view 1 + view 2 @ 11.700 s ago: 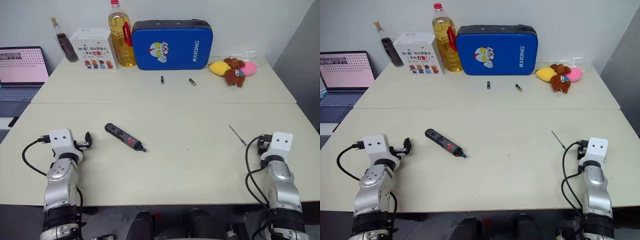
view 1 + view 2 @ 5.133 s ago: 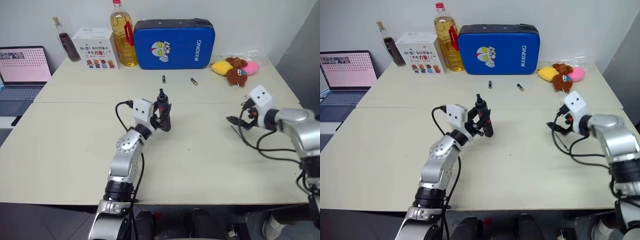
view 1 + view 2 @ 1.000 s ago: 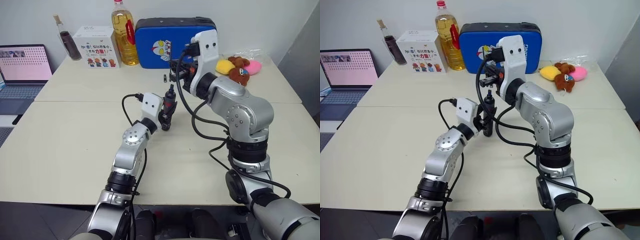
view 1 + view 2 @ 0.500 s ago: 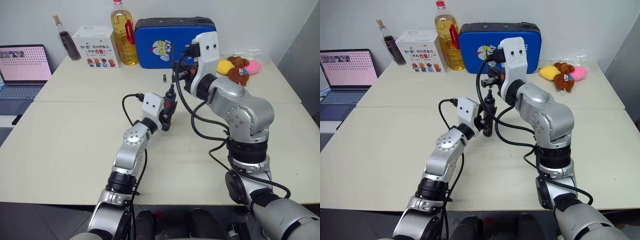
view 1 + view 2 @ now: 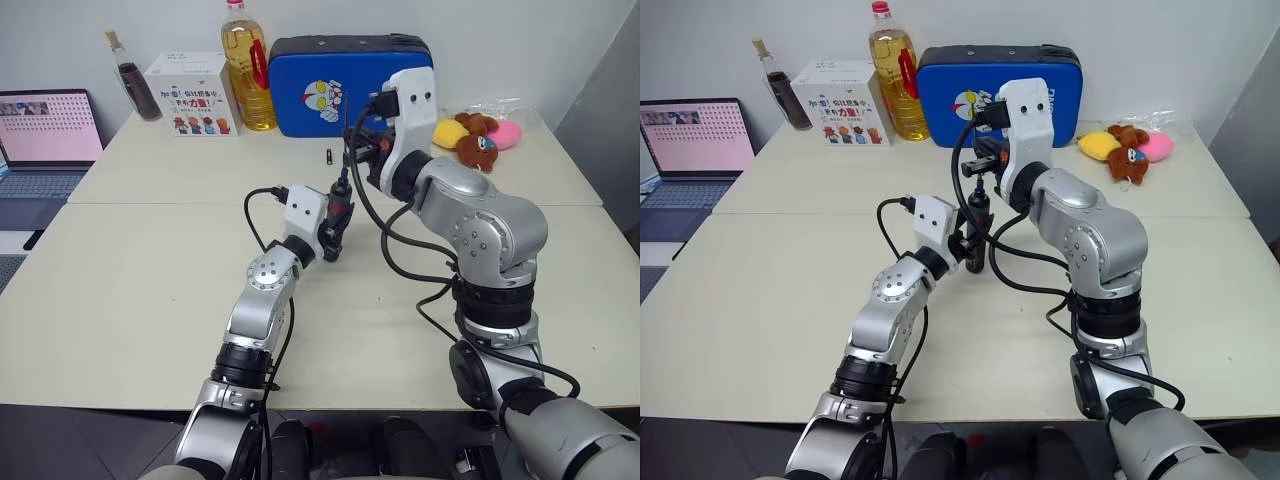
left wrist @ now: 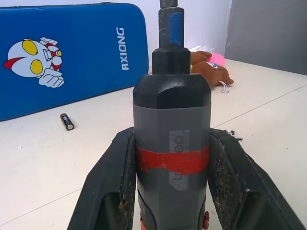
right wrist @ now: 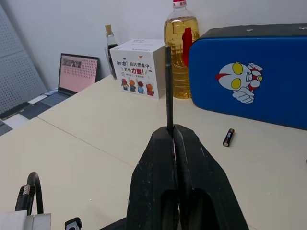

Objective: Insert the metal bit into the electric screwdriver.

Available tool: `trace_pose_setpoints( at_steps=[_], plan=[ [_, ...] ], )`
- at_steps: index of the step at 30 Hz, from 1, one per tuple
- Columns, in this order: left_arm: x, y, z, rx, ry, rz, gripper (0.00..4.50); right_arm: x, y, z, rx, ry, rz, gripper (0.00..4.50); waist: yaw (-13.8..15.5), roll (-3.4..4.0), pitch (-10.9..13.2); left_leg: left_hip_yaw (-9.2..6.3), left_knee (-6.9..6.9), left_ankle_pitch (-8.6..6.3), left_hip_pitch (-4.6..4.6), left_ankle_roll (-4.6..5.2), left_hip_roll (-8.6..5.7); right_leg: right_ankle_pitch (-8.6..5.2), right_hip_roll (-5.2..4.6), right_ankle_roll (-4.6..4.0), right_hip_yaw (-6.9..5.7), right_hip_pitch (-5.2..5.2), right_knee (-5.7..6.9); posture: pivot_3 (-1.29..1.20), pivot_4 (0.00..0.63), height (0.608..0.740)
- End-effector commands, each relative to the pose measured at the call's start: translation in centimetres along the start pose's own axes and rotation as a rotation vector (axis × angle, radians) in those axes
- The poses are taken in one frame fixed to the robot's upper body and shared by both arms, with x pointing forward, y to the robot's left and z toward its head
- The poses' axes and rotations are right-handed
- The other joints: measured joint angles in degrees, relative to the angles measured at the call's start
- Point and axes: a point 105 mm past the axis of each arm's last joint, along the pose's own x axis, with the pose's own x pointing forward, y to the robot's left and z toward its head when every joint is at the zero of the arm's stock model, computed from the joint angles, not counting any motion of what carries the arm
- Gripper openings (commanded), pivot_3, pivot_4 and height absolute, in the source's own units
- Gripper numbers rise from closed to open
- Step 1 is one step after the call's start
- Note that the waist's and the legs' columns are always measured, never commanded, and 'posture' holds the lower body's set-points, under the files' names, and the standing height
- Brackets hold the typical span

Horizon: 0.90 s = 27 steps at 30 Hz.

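Both end effectors are closed on the task's parts, held in the air above the middle of the worktop (image 5: pixel 120 300): the left end effector (image 6: pixel 171 158) clamps the electric screwdriver (image 6: pixel 171 124) around its red band, tip end up, and the right end effector (image 7: pixel 171 136) pinches the metal bit (image 7: pixel 168 88) at its lower end, most of the rod standing free beyond the fingertips. In the head views the bit (image 5: pixel 345 160) hangs just above the screwdriver's tip (image 5: pixel 341 188); whether it has entered the socket is too fine to tell from here. The bit looks stiff, smooth and very light, so it will probably not bend, but a thin, slick rod pinched at one end could pivot or slide between the pads under any side load; a grip nearer its middle would steady it and leave more of the lower end free to insert. The screwdriver seems rigid and heavier, its round plastic body liable to roll in the fingers, so the hold at the banded mid-body looks sound. The worktop is pale, flat and matte. Along its far edge stand a blue zip case (image 5: pixel 340 85), an oil bottle (image 5: pixel 245 70), a printed white carton (image 5: pixel 188 95) and a small dark bottle (image 5: pixel 127 80); soft toys (image 5: pixel 470 130) lie far right, a small battery (image 5: pixel 325 155) in front of the case, and a laptop (image 5: pixel 45 135) at far left.
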Motion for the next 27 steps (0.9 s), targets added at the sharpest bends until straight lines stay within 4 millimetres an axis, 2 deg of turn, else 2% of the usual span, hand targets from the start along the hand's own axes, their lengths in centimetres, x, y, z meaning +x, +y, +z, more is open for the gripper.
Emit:
trace_pose_setpoints(
  at_steps=[1,19,27],
  plan=[
    [0.4,-0.2,1.2,0.016,-0.046,-0.009,1.69,-0.6,0.7,1.6,-0.006,-0.066,0.027,0.06,0.00,0.00,0.00,0.00,0.00,0.00,0.00,0.00,0.00,0.00,0.00,0.00,0.00,0.00,0.00,0.00,0.150,0.740],
    [0.5,0.1,1.4,0.017,-0.051,0.002,1.69,-0.6,0.7,0.8,0.071,-0.024,0.028,0.06,-0.01,0.00,0.00,0.00,-0.01,0.00,0.00,0.00,0.00,0.00,0.00,0.00,0.00,0.00,-0.01,0.00,0.150,0.740],
    [0.4,0.0,1.3,0.016,-0.051,0.002,1.69,-0.6,-0.3,0.3,0.158,0.004,-0.010,0.06,-0.03,0.00,0.00,0.00,-0.03,0.00,0.01,0.00,0.00,0.00,0.00,0.00,0.00,0.00,-0.01,0.00,0.150,0.740]
  ],
)
